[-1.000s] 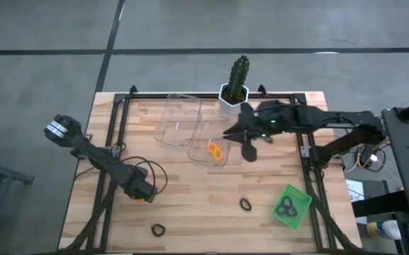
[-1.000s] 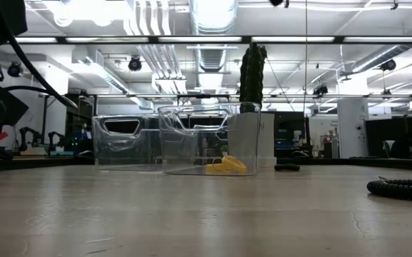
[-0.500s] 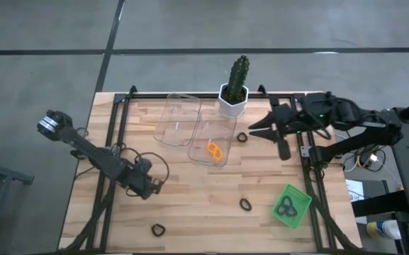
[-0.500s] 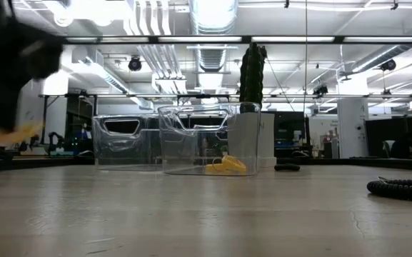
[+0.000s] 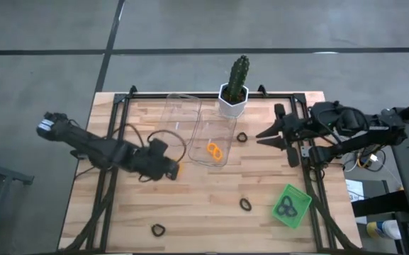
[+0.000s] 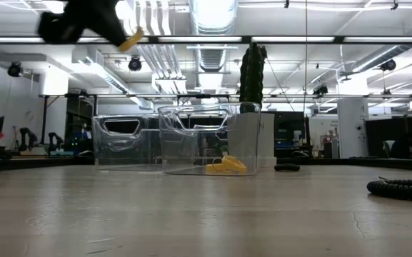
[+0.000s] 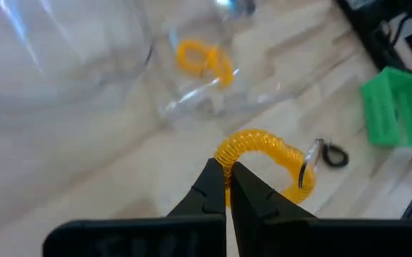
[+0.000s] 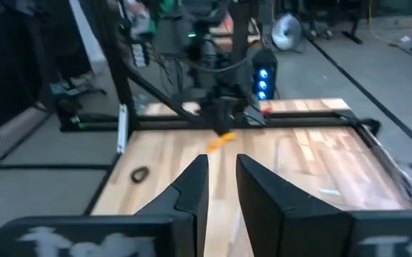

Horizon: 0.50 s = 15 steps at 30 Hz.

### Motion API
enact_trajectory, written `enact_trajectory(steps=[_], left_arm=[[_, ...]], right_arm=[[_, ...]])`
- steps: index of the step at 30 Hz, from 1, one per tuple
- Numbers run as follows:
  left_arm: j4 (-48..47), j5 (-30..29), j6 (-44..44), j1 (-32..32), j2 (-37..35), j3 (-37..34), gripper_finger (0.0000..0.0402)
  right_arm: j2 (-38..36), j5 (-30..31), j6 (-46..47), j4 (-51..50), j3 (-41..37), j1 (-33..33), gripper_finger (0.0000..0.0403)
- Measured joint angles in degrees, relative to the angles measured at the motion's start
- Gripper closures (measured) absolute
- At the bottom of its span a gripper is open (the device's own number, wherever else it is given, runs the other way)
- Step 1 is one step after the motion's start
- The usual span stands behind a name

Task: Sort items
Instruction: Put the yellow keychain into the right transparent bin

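Orange loop (image 7: pixel 263 153) is pinched tight in the left gripper (image 7: pixel 226 187), just beside the clear tray (image 5: pixel 215 120) that holds two orange ones. It should carry the loop right over that tray before letting go. The right gripper (image 5: pixel 273 134) waits by the table's edge, its claw a little apart and holding nothing.

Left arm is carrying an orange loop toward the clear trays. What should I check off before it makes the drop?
1. Left gripper shut on the orange hair tie: ok.
2. Tie lifted off the table: ok, low view shows it raised.
3. Gripper over the clear tray with orange ties: not ok, it hangs beside that tray.
4. Right gripper away from that tray: ok, it sits near the right edge.
5. Right jaws empty: ok.
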Motion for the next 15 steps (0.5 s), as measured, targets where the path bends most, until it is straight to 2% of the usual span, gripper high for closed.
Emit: enact_trajectory(steps=[7,15], left_arm=[[1.2,0.1,16.1,9.3,4.3,9.0,0.0401],[1.8,5.7,30.6,19.5,10.3,16.6,0.0401]], right_arm=[[-2.3,-2.5,3.2,17.0,-12.7,0.2,0.0338],[-2.9,-2.1,6.1,25.1,-19.7,0.2,0.0327]])
